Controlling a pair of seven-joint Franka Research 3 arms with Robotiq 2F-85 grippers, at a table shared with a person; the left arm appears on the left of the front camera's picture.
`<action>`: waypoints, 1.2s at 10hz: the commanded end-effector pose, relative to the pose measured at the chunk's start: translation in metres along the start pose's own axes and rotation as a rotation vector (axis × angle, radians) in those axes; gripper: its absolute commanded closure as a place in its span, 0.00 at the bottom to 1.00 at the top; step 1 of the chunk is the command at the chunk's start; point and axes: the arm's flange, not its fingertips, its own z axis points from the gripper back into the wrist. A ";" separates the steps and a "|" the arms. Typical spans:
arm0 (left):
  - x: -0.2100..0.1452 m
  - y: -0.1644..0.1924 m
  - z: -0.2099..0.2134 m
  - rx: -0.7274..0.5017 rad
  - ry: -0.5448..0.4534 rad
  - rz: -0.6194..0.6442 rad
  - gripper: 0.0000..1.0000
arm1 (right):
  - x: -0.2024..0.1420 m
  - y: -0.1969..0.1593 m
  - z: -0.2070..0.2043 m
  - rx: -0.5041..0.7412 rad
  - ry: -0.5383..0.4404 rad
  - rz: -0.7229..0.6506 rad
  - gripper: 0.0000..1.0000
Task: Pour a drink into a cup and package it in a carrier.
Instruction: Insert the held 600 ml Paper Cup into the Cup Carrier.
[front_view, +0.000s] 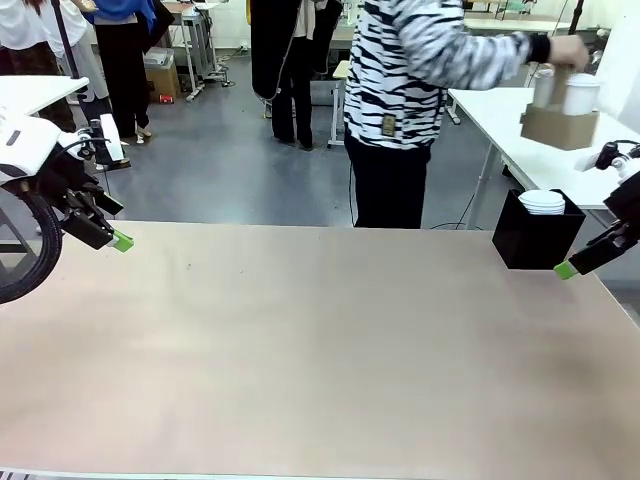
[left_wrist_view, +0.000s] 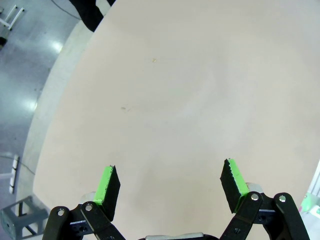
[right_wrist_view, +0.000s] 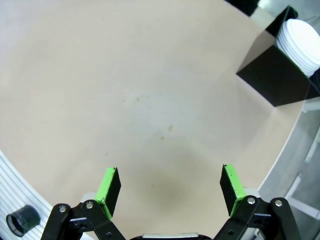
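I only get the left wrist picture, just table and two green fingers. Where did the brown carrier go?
Observer: The person's hand is holding the carrier up over a white side table behind the far right corner.
Operator: Is a cup in it?
Observer: Yes, a white cup stands in it.
Operator: What's on our table then?
Observer: A black box at the far right corner, with white lids stacked in it.
Operator: And the other gripper?
Observer: The right gripper is open with nothing between its pads, hanging above bare table near that box.
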 end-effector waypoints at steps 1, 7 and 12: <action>0.000 -0.001 -0.001 0.006 -0.003 0.009 0.00 | 0.002 -0.002 -0.003 -0.001 -0.021 0.017 0.00; 0.000 -0.001 -0.001 0.006 -0.003 0.009 0.00 | 0.002 -0.002 -0.003 -0.001 -0.021 0.017 0.00; 0.000 -0.001 -0.001 0.006 -0.003 0.009 0.00 | 0.002 -0.002 -0.003 -0.001 -0.021 0.017 0.00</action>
